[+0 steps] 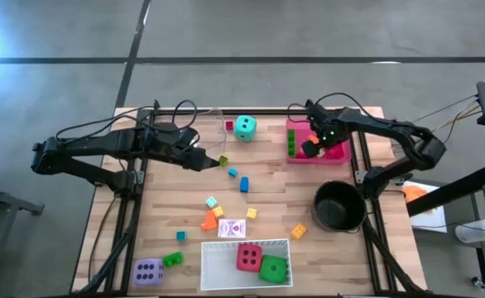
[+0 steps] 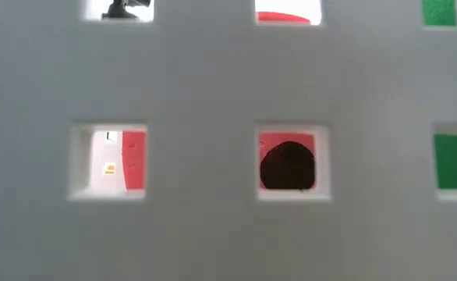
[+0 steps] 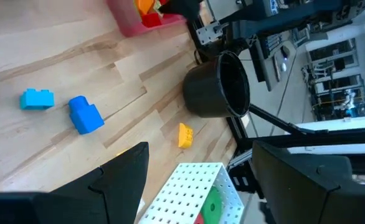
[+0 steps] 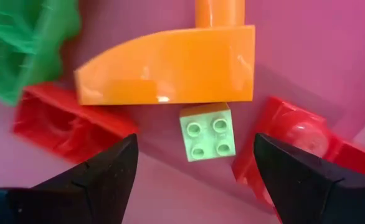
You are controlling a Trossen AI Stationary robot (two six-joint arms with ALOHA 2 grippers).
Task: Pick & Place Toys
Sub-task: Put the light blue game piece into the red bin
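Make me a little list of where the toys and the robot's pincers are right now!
left pincer: open, high over the table near a small green block
right pincer: open, above the pink tray
in pink tray: orange block, pale green block, red blocks
white basket: holds red die and green die
teal die: at table's far edge
purple die: near corner
black pot: empty

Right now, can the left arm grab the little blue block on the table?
Probably yes. The left gripper is open and hovers well above the blue block, which lies alone on bare wood. A smaller light blue block sits nearby but not touching it, so nothing seems to block the way.
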